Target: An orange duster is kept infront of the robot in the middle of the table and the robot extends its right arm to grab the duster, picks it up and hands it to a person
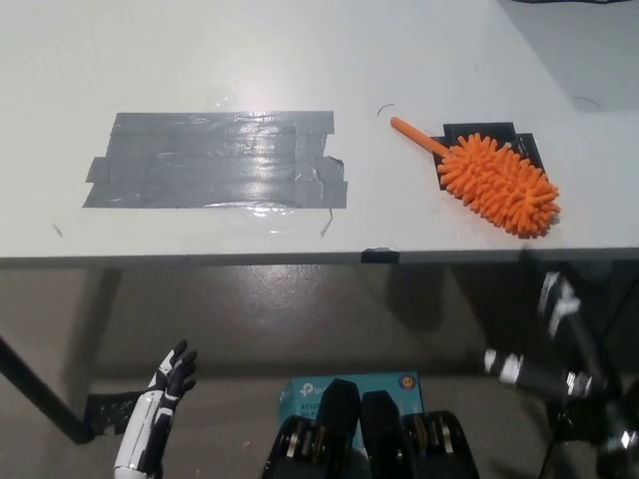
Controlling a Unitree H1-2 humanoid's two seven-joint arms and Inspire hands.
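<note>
Fingers of right hand blurred below the table edge; cannot tell their spread, apparently empty. Orange duster lies directly beyond, handle far-left, head near-right. Right hand nearer; left hand rests low, fingers together.

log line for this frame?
phase: pre-reach | orange duster: on table, untouched | right hand: below table edge | left hand: low, idle
</note>
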